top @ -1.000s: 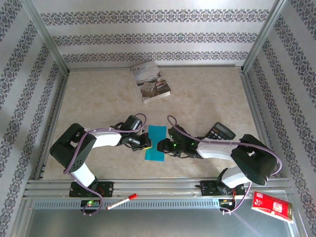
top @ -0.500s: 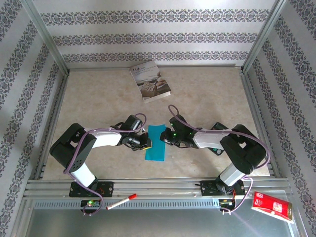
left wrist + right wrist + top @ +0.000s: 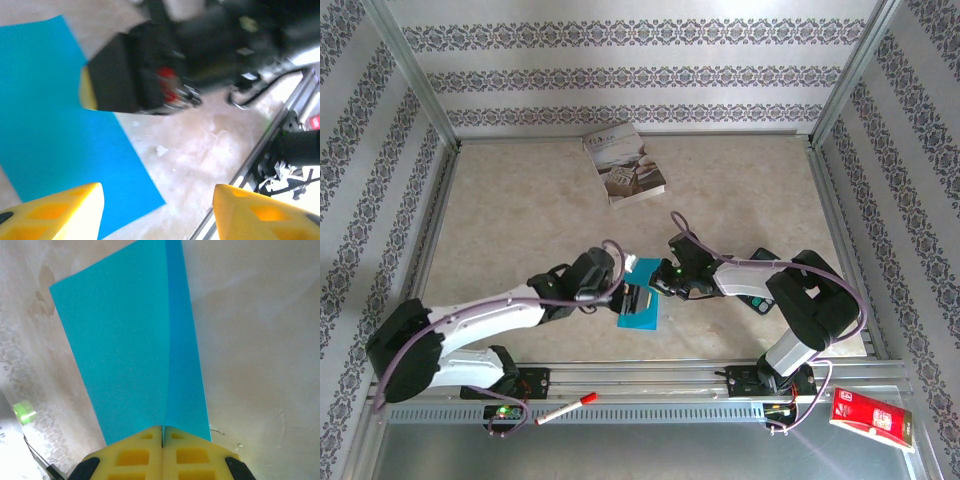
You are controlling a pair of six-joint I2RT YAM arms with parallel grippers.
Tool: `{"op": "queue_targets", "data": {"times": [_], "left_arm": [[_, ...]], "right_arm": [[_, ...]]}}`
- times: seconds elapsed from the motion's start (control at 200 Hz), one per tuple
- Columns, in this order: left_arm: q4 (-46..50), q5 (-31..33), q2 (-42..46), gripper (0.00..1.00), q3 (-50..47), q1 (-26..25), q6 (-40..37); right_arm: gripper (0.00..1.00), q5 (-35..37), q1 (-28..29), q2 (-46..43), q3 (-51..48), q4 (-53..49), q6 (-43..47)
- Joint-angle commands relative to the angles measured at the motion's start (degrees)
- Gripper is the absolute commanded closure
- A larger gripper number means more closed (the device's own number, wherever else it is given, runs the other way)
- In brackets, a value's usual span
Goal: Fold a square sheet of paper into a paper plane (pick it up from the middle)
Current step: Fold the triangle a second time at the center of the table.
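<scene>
The grip on the sheet of paper (image 3: pixel 642 318) is passing from one arm to the other. The left gripper (image 3: pixel 633 298), which was clamped on the sheet's left edge a second ago, has now let go and is rising over the sheet. In the left wrist view its yellow fingers (image 3: pixel 60 212) are standing apart with nothing between them, and the blue sheet (image 3: pixel 55 130) is lying beneath and to one side. The right gripper (image 3: pixel 656 285), which was part open beside the sheet's right edge, is now pinching that edge. In the right wrist view its two pads are pressing together on the near edge of the sheet (image 3: pixel 125 345), right where a crease line is running away from them. The sheet itself is sitting in the same spot, on the table (image 3: pixel 520 210) between the two arms, near the front rail and well apart from the book (image 3: pixel 624 165) at the back. It is showing as a long folded rectangle, not yet a pointed dart, so the folding is probably at an early stage. The swap is likely freeing the left arm to press or turn a flap while the right one is anchoring the sheet. Whether the pinched edge is lifting off the table is hard to tell.
</scene>
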State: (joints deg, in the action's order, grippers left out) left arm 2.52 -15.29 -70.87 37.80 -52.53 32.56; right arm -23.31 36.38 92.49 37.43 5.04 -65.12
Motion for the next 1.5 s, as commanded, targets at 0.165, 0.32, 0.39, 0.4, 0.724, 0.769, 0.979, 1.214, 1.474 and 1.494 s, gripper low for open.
{"op": "queue_targets", "data": {"times": [0.165,0.32,0.39,0.4,0.724,0.769,0.979,1.214,1.474,1.494], "left_arm": [[1.8,22.4,-4.2,0.32,-0.9,-14.1,-17.3],[2.7,26.7,-10.1,0.3,2.0,-16.1,-20.5],[2.9,27.2,-12.5,0.3,3.6,-16.8,-22.2],[2.9,27.2,-12.8,0.3,3.7,-16.8,-22.3],[3.8,29.0,-15.5,0.62,5.8,-17.0,-21.9],[4.3,29.0,-15.6,0.66,6.0,-17.0,-22.0],[4.7,28.5,-15.6,0.83,6.4,-16.9,-21.4],[6.1,26.9,-16.1,0.97,7.4,-16.2,-20.1],[4.2,19.3,-14.3,1.0,5.8,-12.9,-16.7],[3.7,18.1,-14.2,1.0,5.4,-12.4,-16.3]], "right_arm": [[0.97,-5.4,-2.2,-0.6,1.4,-1.5,-2.6],[0.98,-5.9,-2.5,-0.4,1.9,-1.9,-2.3],[0.98,-6.0,-2.6,0.0,1.9,-1.8,-2.3],[0.98,-6.0,-2.6,0.0,1.9,-1.7,-2.4],[0.98,-6.2,-2.7,0.4,1.7,-1.6,-2.0],[0.98,-6.2,-2.7,0.4,1.6,-1.6,-1.9],[0.99,-5.9,-2.8,0.6,1.3,-1.6,-1.5],[0.98,-5.6,-2.8,0.7,1.1,-1.7,-1.0],[0.88,-5.7,-3.2,0.4,1.2,-2.2,0.6],[0.85,-5.6,-3.5,0.1,1.2,-2.3,1.0]]}}
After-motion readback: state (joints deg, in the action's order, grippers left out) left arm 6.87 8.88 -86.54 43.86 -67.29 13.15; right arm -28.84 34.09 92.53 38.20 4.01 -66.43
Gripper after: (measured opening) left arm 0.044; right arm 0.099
